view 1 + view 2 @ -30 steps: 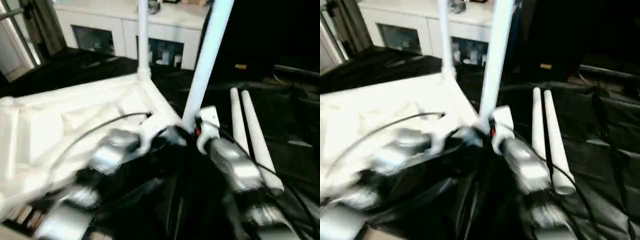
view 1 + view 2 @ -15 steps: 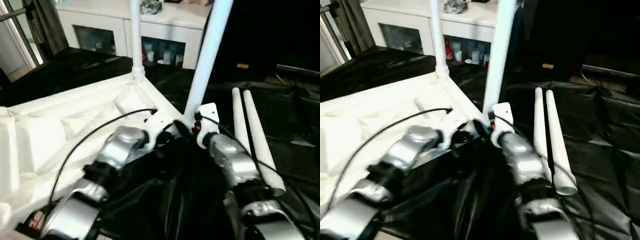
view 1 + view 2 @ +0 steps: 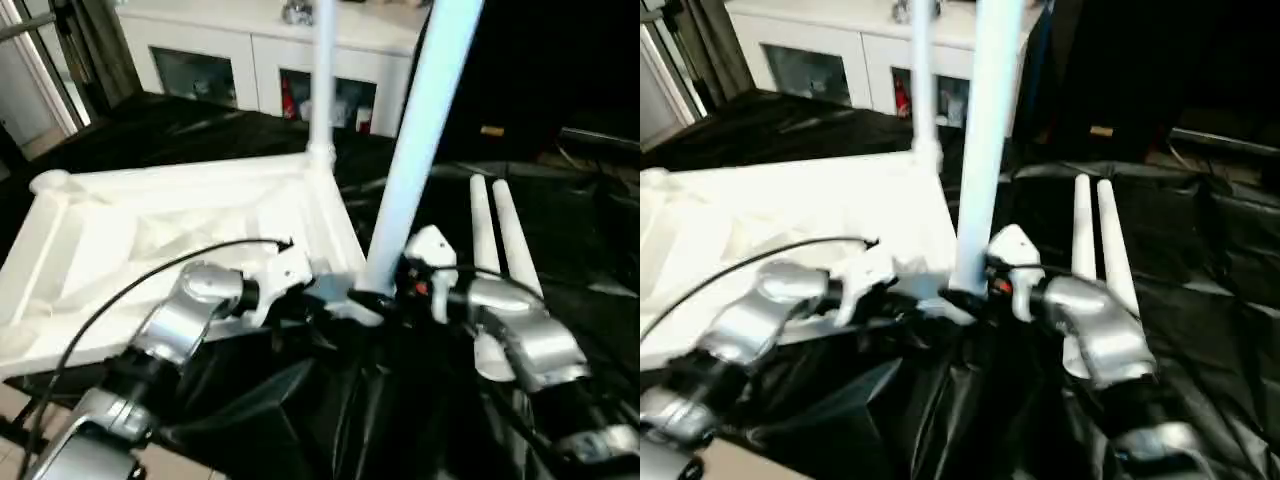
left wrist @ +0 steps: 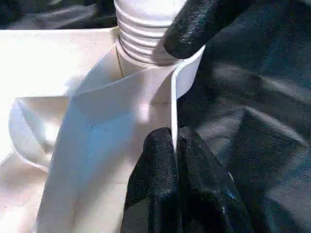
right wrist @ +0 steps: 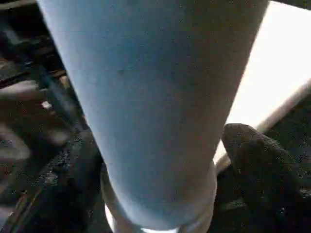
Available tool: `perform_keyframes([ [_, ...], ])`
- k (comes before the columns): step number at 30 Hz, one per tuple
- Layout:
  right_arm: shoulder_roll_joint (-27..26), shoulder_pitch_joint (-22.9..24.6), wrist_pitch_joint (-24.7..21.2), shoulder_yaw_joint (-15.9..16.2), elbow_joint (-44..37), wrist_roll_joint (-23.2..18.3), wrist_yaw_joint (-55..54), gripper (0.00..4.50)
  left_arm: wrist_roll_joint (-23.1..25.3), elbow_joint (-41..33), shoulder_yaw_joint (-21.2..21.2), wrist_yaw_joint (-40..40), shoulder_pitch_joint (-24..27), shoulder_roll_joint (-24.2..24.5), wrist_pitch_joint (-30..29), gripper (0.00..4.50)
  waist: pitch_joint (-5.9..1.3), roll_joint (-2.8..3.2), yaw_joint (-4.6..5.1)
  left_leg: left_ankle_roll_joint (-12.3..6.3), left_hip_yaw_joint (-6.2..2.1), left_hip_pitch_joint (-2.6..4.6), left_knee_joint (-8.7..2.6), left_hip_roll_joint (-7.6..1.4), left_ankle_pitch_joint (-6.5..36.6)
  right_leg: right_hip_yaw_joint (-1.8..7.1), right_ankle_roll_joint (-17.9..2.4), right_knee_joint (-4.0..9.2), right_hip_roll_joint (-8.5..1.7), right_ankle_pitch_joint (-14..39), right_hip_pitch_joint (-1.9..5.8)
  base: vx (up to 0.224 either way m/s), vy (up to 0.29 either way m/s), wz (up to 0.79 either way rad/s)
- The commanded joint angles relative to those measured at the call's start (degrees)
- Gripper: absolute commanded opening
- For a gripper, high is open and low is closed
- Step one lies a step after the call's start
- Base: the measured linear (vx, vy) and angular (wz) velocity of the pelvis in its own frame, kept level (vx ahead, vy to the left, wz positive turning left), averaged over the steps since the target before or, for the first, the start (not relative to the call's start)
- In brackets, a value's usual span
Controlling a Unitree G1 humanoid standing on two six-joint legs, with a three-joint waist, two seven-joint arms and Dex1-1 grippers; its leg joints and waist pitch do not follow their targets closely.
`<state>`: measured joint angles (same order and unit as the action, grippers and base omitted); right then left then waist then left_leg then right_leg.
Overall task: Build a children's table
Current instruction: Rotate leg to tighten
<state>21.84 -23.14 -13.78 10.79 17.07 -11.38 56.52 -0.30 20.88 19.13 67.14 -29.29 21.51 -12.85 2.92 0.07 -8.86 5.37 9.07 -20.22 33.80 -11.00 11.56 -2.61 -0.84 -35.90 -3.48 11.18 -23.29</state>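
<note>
The children's table lies upside down: its white ribbed tabletop (image 3: 150, 240) rests on the black cloth. One white leg (image 3: 322, 90) stands in the far corner socket. A second leg (image 3: 420, 150) stands in the near corner socket, its threaded base (image 4: 141, 29) showing above the socket. My left gripper (image 4: 175, 138) is shut on the tabletop's thin rim right by that socket. My right gripper (image 5: 160, 160) is open around the near leg's base, one black finger (image 5: 257, 165) standing slightly off it. Two loose legs (image 3: 500, 240) lie side by side to the right.
Black cloth (image 3: 570, 220) covers the work table, wrinkled in front of my arms. A white cabinet (image 3: 230, 50) with glass doors stands behind. The table's near left edge and bare floor (image 3: 15, 400) are close to my left elbow. A black cable (image 3: 150, 275) arcs over my left forearm.
The whole view has shifted. My right forearm now reaches the near leg more from the right, and its jaws have spread wider. My left gripper stays at the near corner.
</note>
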Motion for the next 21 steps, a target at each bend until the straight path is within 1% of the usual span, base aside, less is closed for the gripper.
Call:
perform_keyframes([
  [1,1.5,0.1,-0.5,0.1,-1.1,0.1,1.4,3.9,-3.7,-3.7,0.4,4.0,0.0,-0.5,0.9,0.0,-3.43,-0.59,0.12,-3.47,0.01,-0.23,-3.79,-1.92,6.5,2.57,-11.2,4.23,-4.42,8.5,3.13,0.0,0.0,0.0],
  [2,1.5,0.1,-0.5,0.0,-1.1,0.2,1.4,3.9,-3.6,-3.8,0.4,4.0,0.0,-0.4,0.9,0.0,-3.44,-0.61,0.1,-3.44,-0.01,-0.24,-3.81,-1.91,6.6,2.56,-11.2,4.23,-4.41,8.7,3.14,0.0,0.0,0.0],
  [3,1.3,0.0,-0.8,-0.3,-1.1,0.0,1.5,3.65,-3.7,-4.0,0.3,4.2,0.1,-0.2,0.8,0.0,-3.37,-0.64,0.12,-3.14,-0.03,-0.23,-3.88,-1.89,7.0,2.54,-11.2,4.33,-4.44,9.6,3.11,0.0,0.0,0.0],
  [5,1.2,0.0,-1.1,-0.4,-1.2,-0.2,1.8,3.65,-3.7,-4.1,0.3,4.3,0.2,-0.1,0.7,0.0,-3.35,-0.69,0.14,-2.76,-0.05,-0.19,-3.93,-1.87,7.7,2.53,-10.9,4.45,-4.46,11.0,3.12,0.0,0.0,0.0],
  [6,1.3,0.1,-1.3,-0.1,-1.4,-0.3,2.3,3.52,-3.7,-4.3,0.3,4.4,0.3,0.0,0.6,0.0,-3.36,-0.77,0.1,-2.7,-0.05,-0.18,-3.92,-1.85,7.6,2.57,-10.7,4.47,-4.43,11.1,3.09,0.0,0.0,0.0],
  [7,1.3,0.1,-1.3,-0.1,-1.4,-0.3,2.3,3.29,-3.7,-4.3,0.3,4.4,0.3,0.0,0.6,0.0,-3.4,-0.73,0.08,-2.71,-0.08,-0.18,-3.93,-1.88,7.3,2.57,-10.6,4.41,-4.48,10.9,3.11,0.0,0.0,0.0],
  [9,1.7,0.3,-1.5,0.8,-1.7,-0.1,3.2,3.29,-3.8,-4.7,0.4,4.6,0.5,0.4,0.4,0.0,-3.45,-0.76,0.08,-2.79,-0.08,-0.29,-3.85,-1.84,6.5,2.55,-10.7,4.25,-4.44,9.7,3.18,0.0,0.0,0.0],
  [10,1.7,0.3,-1.5,0.8,-1.7,-0.1,3.2,3.09,-3.8,-4.7,0.4,4.6,0.5,0.4,0.4,0.0,-3.44,-0.76,0.1,-2.81,-0.09,-0.33,-3.86,-1.84,6.4,2.53,-10.8,4.23,-4.42,9.5,3.2,0.0,0.0,0.0],
  [11,1.8,0.4,-1.5,1.1,-1.8,-0.1,3.5,2.99,-3.8,-4.9,0.4,4.6,0.6,0.5,0.2,0.0,-3.47,-0.75,0.07,-2.91,-0.07,-0.3,-3.82,-1.83,6.3,2.52,-10.8,4.23,-4.42,9.3,3.17,0.0,0.0,0.0],
  [12,1.8,0.5,-1.7,1.3,-1.8,-0.2,3.7,2.99,-3.7,-5.0,0.4,4.7,0.7,0.5,0.1,0.0,-3.52,-0.78,0.07,-2.98,-0.08,-0.32,-3.8,-1.86,6.0,2.52,-11.0,4.15,-4.44,8.8,3.21,0.0,0.0,0.0],
  [13,1.7,0.5,-1.8,1.4,-1.8,-0.3,3.8,2.83,-3.6,-5.0,0.3,4.7,0.7,0.6,0.0,0.0,-3.51,-0.72,0.08,-3.05,-0.09,-0.34,-3.8,-1.86,5.8,2.48,-11.1,4.11,-4.39,8.5,3.18,0.0,0.0,0.0],
  [18,1.2,0.8,-2.2,1.5,-1.8,-0.6,3.7,2.71,-3.3,-4.7,0.1,4.2,0.6,0.5,0.2,0.0,-3.47,-0.69,0.06,-2.86,-0.05,-0.3,-3.8,-1.84,6.3,2.51,-11.0,4.27,-4.42,9.4,3.17,0.0,0.0,0.0],
  [19,0.0,1.2,-2.9,1.0,-1.5,-0.4,1.8,2.71,-2.4,-3.4,-0.4,1.8,0.1,-0.3,0.0,0.0,-3.46,-0.67,0.07,-2.82,-0.04,-0.3,-3.82,-1.85,6.3,2.53,-10.9,4.28,-4.44,9.4,3.17,0.0,0.0,0.0],
  [20,0.0,1.2,-2.9,1.0,-1.5,-0.4,1.8,2.7,-2.4,-3.4,-0.4,1.8,0.1,-0.3,0.0,0.0,-3.42,-0.69,0.09,-2.77,-0.03,-0.37,-3.81,-1.8,6.2,2.54,-10.8,4.32,-4.41,9.5,3.17,0.0,0.0,0.0],
  [21,-1.2,1.3,-3.3,0.5,-0.8,0.1,-0.6,2.7,-1.4,-2.0,-0.8,-0.8,-0.7,-1.2,-0.8,0.0,-3.46,-0.69,0.08,-2.59,-0.1,-0.36,-3.87,-1.8,6.3,2.46,-10.6,4.33,-4.41,10.0,3.19,0.0,0.0,0.0],
])
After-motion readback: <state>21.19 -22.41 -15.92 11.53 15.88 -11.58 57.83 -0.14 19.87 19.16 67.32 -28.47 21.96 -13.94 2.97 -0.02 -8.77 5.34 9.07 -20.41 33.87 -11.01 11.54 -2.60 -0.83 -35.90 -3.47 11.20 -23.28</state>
